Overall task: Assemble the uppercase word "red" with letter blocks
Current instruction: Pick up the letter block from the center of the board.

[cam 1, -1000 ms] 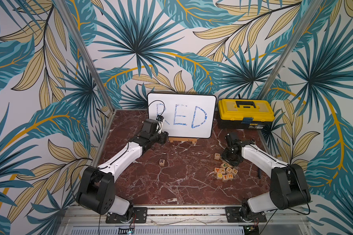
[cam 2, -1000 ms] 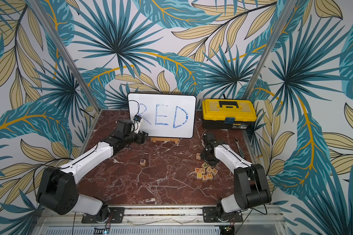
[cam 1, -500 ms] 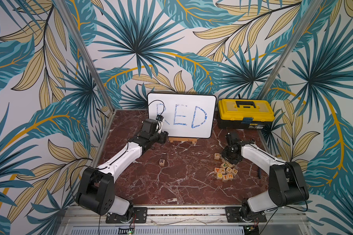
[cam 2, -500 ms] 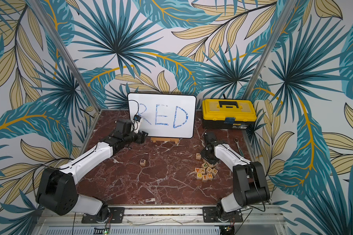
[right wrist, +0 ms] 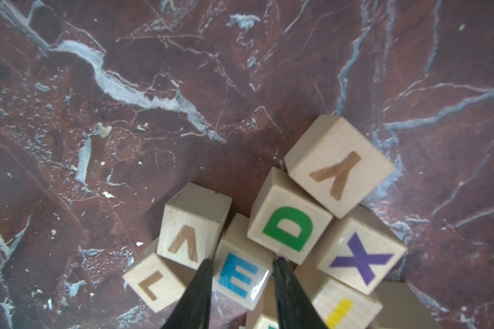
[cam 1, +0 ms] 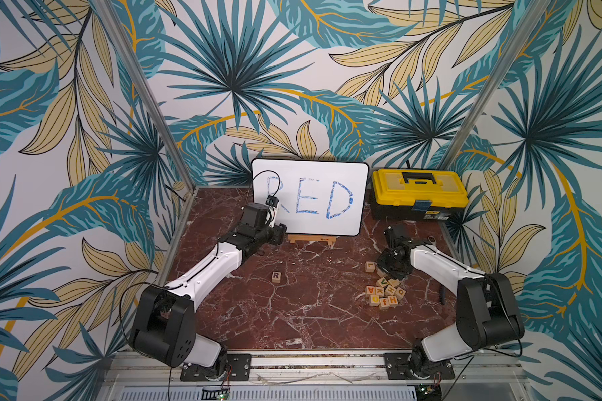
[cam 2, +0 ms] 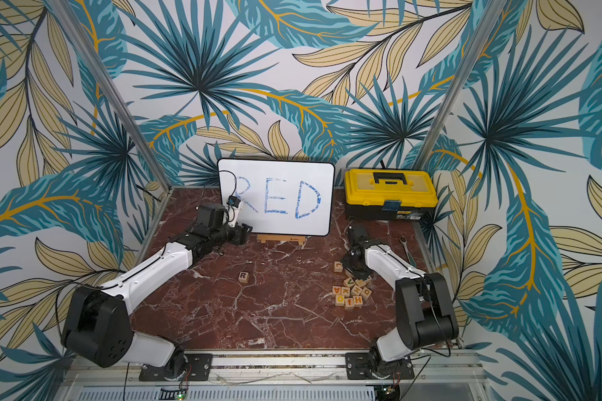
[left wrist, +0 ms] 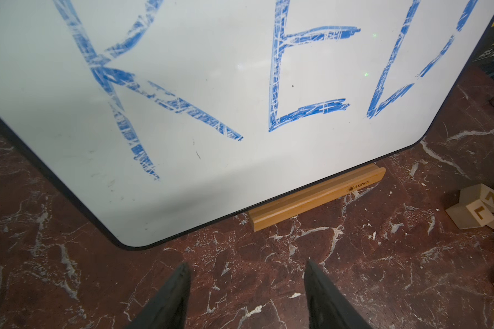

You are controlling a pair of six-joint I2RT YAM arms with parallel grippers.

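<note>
Right jaws open astride the E block (right wrist: 241, 277) amid the pile; left jaws spread, empty; one R block (cam 1: 276, 276) apart.

R block (cam 1: 276, 276) sits alone mid-desk, flat, dark R face up, well left of the rest. Remaining letter blocks (cam 1: 384, 293) are bunched on the right side of the desk, some tilted against each other; an L block (cam 1: 370, 266) lies just beyond the bunch. In the right wrist view, the E block (right wrist: 241, 277), blue E up, sits between the right hand (right wrist: 241, 263) fingers, touching the green D block (right wrist: 290, 226) beside it.
</note>
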